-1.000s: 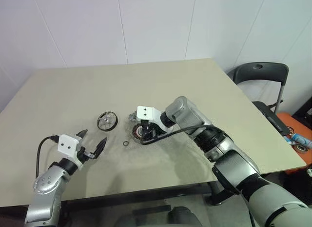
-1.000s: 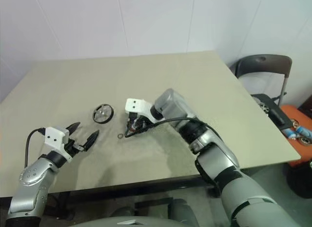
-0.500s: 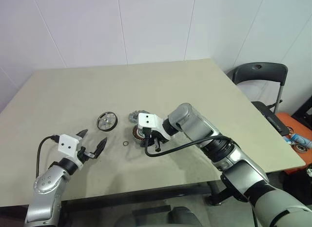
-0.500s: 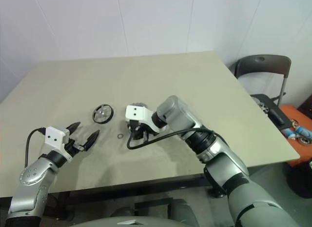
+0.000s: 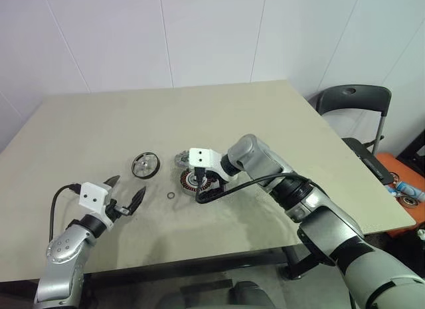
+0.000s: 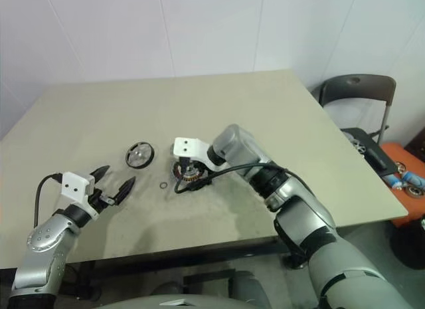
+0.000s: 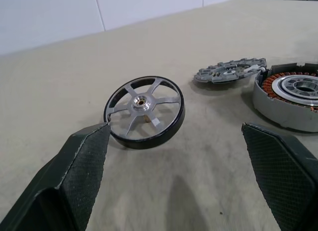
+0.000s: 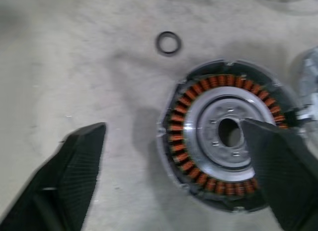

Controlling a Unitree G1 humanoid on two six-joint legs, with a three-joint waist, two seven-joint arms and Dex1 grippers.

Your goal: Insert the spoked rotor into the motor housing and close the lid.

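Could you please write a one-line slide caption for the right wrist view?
Open right gripper above the motor housing, copper windings and silver centre exposed, small black O-ring on the table nearby.

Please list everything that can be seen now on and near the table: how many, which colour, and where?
spoked rotor: one, black rim, silver hub, tilted on table, left of the other parts.
lid: one, grey, just behind motor housing.
motor housing: one, copper ring, silver centre, under right claw.
O-ring: one, black, near housing.
chair: one, dark, beside table's right edge.
left claw: open, above table's near edge.
right claw: open over housing.
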